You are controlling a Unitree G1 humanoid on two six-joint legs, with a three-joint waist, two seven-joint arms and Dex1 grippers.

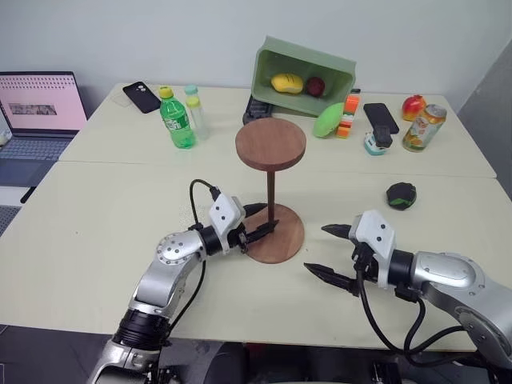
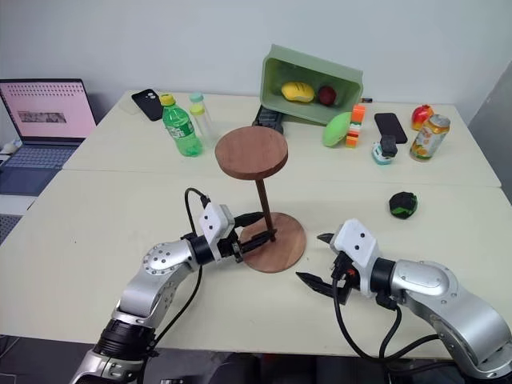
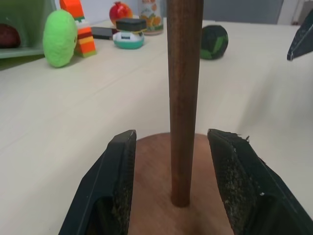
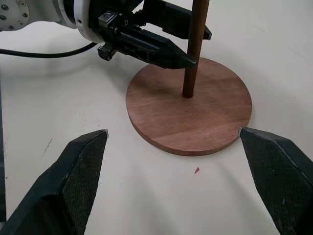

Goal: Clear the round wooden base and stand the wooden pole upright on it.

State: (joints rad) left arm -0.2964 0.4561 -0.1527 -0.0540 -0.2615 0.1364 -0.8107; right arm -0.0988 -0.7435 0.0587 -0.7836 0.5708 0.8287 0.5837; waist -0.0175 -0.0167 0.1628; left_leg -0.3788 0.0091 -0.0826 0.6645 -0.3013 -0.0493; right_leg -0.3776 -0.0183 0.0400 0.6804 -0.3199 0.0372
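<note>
Standing in the centre hole of the round wooden base (image 1: 274, 234), the wooden pole (image 1: 272, 196) is upright with its fixed disc at the top, so you are at the release step of the task. The base lies flat near the middle of the tabletop (image 1: 104, 240), closer to the near edge than the far one, and nothing else rests on it.

Your left gripper (image 1: 262, 220) has its jaws spread to either side of the rod's lower part; in the left wrist view there is a clear gap between each finger and the wood, so it is pinching nothing. Your right gripper (image 1: 330, 252) hangs just beside the base on the side toward the right edge, jaws spread wide and empty.

The next move calls for drawing the left gripper straight back along its own line, away from the rod, without sweeping sideways. The rod looks tall and top-heavy with that disc, so a brushed finger could likely tip it or lift it out of the hole. Keep the right arm where it is until the left is clear.
</note>
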